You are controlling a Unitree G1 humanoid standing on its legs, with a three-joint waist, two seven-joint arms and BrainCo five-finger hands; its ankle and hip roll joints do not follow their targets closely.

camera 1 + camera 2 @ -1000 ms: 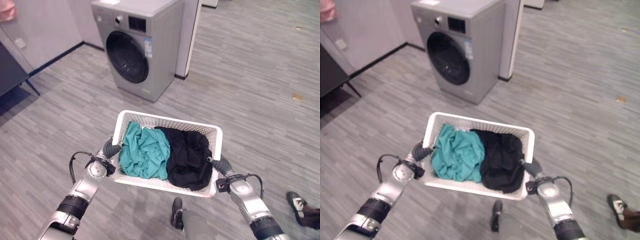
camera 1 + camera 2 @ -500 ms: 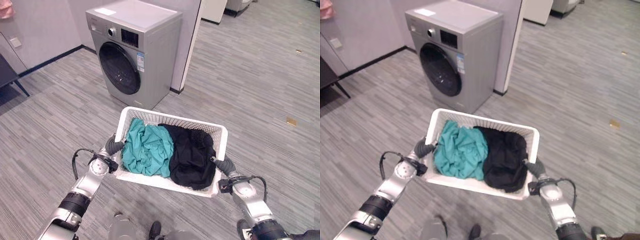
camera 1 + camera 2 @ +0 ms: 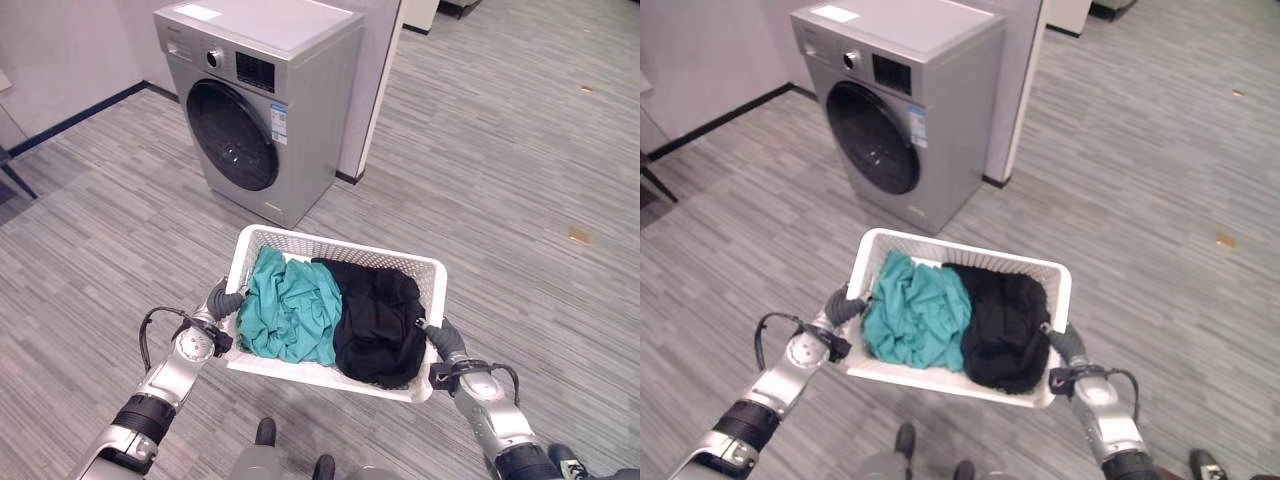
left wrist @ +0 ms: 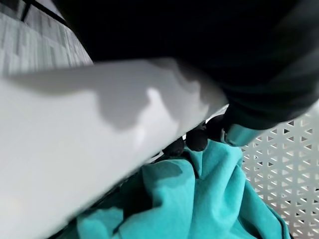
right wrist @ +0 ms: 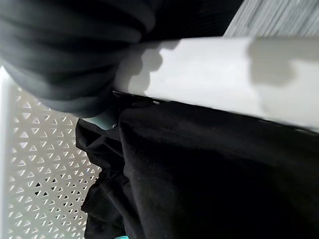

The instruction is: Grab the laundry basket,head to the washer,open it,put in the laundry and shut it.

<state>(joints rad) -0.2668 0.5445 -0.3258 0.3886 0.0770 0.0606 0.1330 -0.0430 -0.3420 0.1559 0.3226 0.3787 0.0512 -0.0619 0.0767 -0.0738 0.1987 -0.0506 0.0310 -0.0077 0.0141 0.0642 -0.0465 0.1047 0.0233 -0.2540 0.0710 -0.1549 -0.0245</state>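
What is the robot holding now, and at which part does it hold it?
The laundry basket, at its two short ends: left hand on one end's rim, right hand on the other's.

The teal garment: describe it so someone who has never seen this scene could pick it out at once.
In front of the silver-grey front-loading washing machine on the grey plank floor, the robot carries a white perforated plastic laundry basket between its left hand and right hand. The crumpled teal garment fills the basket's left half. Its bright colour sets it apart from the black garment lying against it on the right.
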